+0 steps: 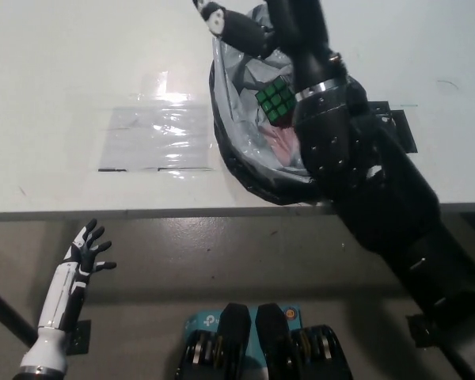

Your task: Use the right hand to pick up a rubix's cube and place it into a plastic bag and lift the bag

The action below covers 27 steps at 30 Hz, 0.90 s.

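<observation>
Cube (274,100) lies inside the bag (236,150), and we see its green face of small squares turned up toward the camera, tilted a little, with dark edges around it. It rests on the bag's grey lining beside a pinkish patch, clear of our fingers. So we judge the placing step done and the lifting step next.

Our right hand (236,25) is up at the far rim of the bag, near the top edge of the view. One dark finger with a pale tip sticks out to the left over the table (79,63); the rest of the hand is cut off or hidden behind our own forearm, so we cannot tell whether it is open or pinching the plastic. Our black forearm crosses over the right side of the bag's mouth.

The bag is grey plastic with a dark outer fold, slumped open on the table close to the near edge. For the next move we think the hand must gather a good fold of the rim and rise straight, so that the mouth closes above the cube rather than tipping it out.

Our left hand (85,252) rests low beside the table, fingers spread, holding nothing.
</observation>
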### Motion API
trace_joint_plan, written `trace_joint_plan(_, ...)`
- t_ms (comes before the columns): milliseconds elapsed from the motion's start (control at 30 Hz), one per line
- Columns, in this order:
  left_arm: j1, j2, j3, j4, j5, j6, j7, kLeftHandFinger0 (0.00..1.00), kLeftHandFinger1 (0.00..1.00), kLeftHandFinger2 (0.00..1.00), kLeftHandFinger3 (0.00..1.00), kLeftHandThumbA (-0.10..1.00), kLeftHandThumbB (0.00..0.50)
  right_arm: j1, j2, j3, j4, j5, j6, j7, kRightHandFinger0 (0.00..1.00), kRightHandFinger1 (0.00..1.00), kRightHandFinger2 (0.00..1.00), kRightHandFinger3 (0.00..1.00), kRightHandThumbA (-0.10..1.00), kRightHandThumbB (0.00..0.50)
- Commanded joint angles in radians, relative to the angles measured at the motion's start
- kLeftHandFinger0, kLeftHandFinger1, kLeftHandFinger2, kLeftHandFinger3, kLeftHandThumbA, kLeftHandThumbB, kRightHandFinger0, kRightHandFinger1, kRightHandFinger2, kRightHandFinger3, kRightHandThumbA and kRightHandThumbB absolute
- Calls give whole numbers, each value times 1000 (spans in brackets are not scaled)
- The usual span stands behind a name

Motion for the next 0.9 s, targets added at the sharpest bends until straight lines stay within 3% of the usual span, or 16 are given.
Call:
trace_joint_plan(0,-11,13,-1,-26,7,-34,3,746,892,1000,1000,1000,154,-34,-37,-2,57,-146,138,30,1000,1000,1000,1000,802,459)
trace_joint_plan(100,-5,13,-1,-30,10,-35,4,748,896,1000,1000,1000,143,-26,-27,-17,107,-153,180,14,1000,1000,1000,1000,730,452)
trace_joint_plan(300,-5,14,0,-18,9,-43,4,755,904,1000,1000,1000,145,-14,-24,-54,201,-143,233,3,1000,1000,1000,1000,728,430)
trace_joint_plan(867,-1,11,-1,-28,11,-27,4,756,908,1000,1000,1000,158,30,26,-124,345,-81,270,60,1000,1000,1000,1000,761,497)
